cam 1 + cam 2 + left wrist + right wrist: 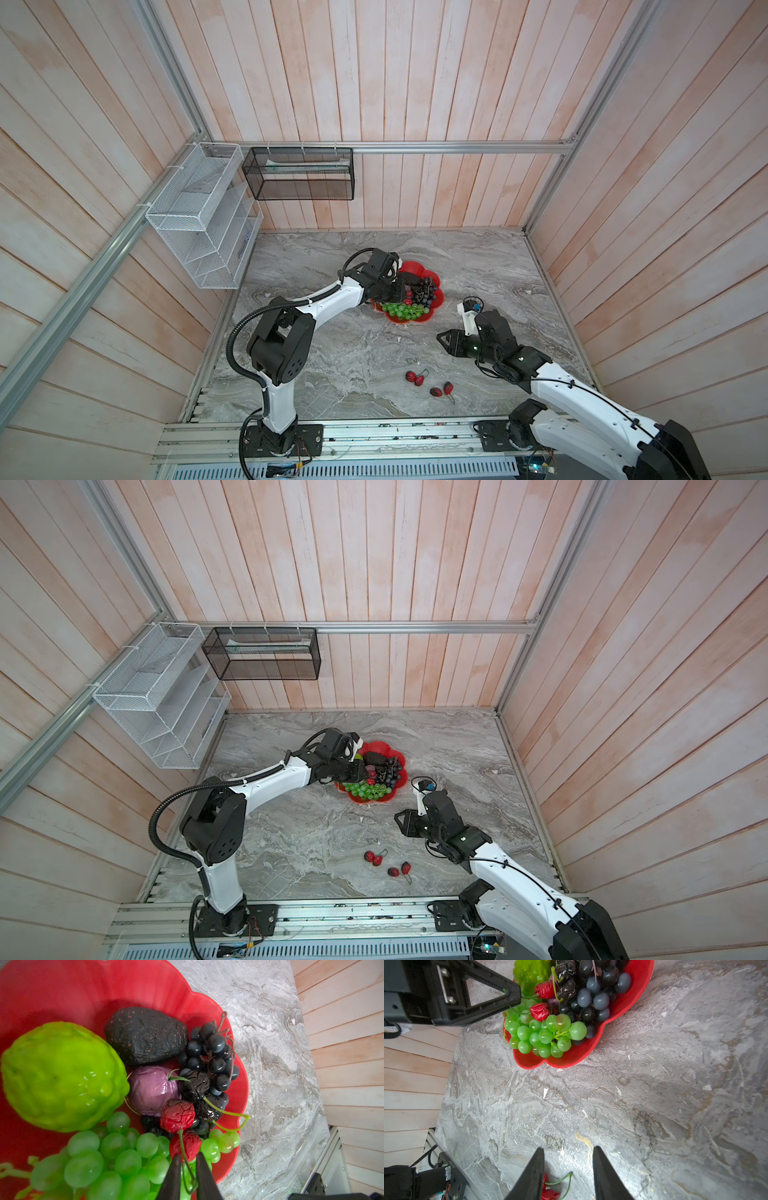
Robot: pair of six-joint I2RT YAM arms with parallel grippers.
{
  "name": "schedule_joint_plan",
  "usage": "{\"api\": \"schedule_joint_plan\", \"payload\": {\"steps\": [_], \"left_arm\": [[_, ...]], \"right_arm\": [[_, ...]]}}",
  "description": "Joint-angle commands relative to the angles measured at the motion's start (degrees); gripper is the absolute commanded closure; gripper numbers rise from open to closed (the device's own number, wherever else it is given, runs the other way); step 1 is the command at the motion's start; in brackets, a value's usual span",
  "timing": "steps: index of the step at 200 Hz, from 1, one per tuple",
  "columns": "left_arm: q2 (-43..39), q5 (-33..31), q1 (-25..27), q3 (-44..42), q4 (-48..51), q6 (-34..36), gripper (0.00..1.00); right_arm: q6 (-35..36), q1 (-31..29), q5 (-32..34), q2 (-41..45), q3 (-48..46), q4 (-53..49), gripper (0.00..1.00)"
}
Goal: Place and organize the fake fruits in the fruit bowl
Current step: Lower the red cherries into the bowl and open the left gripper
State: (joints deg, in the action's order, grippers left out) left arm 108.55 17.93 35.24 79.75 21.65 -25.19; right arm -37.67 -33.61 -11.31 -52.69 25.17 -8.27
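In the fruit bowl (83, 985), red stemmed berries (178, 1115) rest against the green grape bunch (116, 1153). Their stem loops loosely between the left gripper's (188, 1156) slightly parted jaws, apparently a release. Two berry pairs (415, 377) lie on the marble table (654, 1105). The right gripper (569, 1148) hovers near one, jaws apart and empty.

No lettering, label, brand name or number can be read in any of the views. A thin gold arc of the round emblem (127, 1104) shows at the centre of the red fruit bowl (62, 985). It is largely covered, and whatever design or writing it bears cannot be made out.
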Motion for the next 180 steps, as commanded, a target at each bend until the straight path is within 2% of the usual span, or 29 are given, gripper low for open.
{"api": "schedule_joint_plan", "payload": {"steps": [1,22,62,113,154,180], "left_arm": [[0.67,0.22,-0.18,1.24,-0.55,0.58,0.77],[-0.64,0.03,-0.18,1.22,-0.56,0.32,0.73],[-6.28,-1.06,-0.18,-0.76,-0.94,0.39,0.71],[-17.35,-3.84,0.35,-11.08,-4.08,-1.85,0.53],[-25.98,-9.53,1.14,-20.77,-4.64,-3.65,0.51],[-30.80,-12.58,1.11,-25.14,-5.63,-4.30,0.47]], "right_arm": [[0.85,0.32,-0.96,-0.54,-0.42,1.35,0.60],[0.93,0.34,-1.58,-1.28,-0.20,1.70,0.60],[2.16,0.31,-3.60,-2.38,0.54,-0.15,0.60],[1.08,-0.19,-6.85,-1.98,0.36,-4.36,0.55],[-7.70,-5.77,-10.76,-0.55,-4.54,-3.71,0.54],[-12.54,-9.09,-10.87,0.57,-7.18,-3.10,0.53]]}}
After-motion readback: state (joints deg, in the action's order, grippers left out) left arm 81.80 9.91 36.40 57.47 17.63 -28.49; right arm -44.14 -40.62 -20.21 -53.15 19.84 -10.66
